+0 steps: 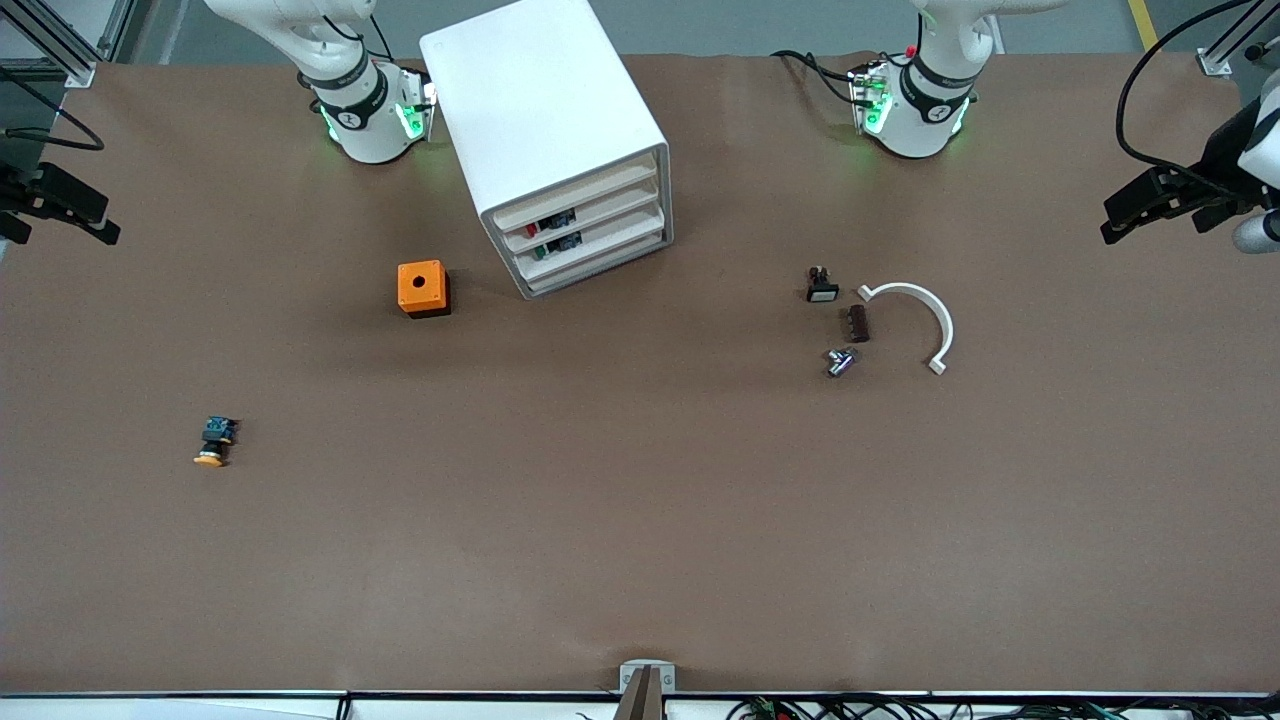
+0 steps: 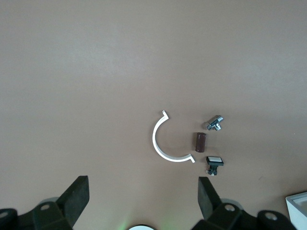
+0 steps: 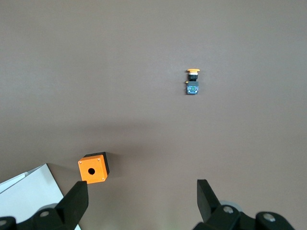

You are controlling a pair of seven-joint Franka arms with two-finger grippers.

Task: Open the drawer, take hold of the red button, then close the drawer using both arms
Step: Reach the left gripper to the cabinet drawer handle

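The white cabinet point(image 1: 545, 130) stands at the robots' edge of the table, between the two bases. Its three beige-fronted drawers are all pushed in. The middle drawer point(image 1: 592, 222) shows the red-capped button point(image 1: 532, 230) in the gap above its front. A green-capped one point(image 1: 540, 252) shows one gap lower. My left gripper point(image 1: 1115, 225) hangs open and empty over the left arm's end of the table, as the left wrist view point(image 2: 143, 191) shows. My right gripper point(image 1: 108, 222) hangs open and empty over the right arm's end, as the right wrist view point(image 3: 141, 194) shows.
An orange box point(image 1: 423, 288) with a hole sits beside the cabinet. An orange-yellow-capped button point(image 1: 214, 441) lies nearer the camera. Toward the left arm's end lie a white half ring point(image 1: 915, 320), a brown cylinder point(image 1: 858, 323), a metal fitting point(image 1: 839, 361) and a small black switch point(image 1: 822, 285).
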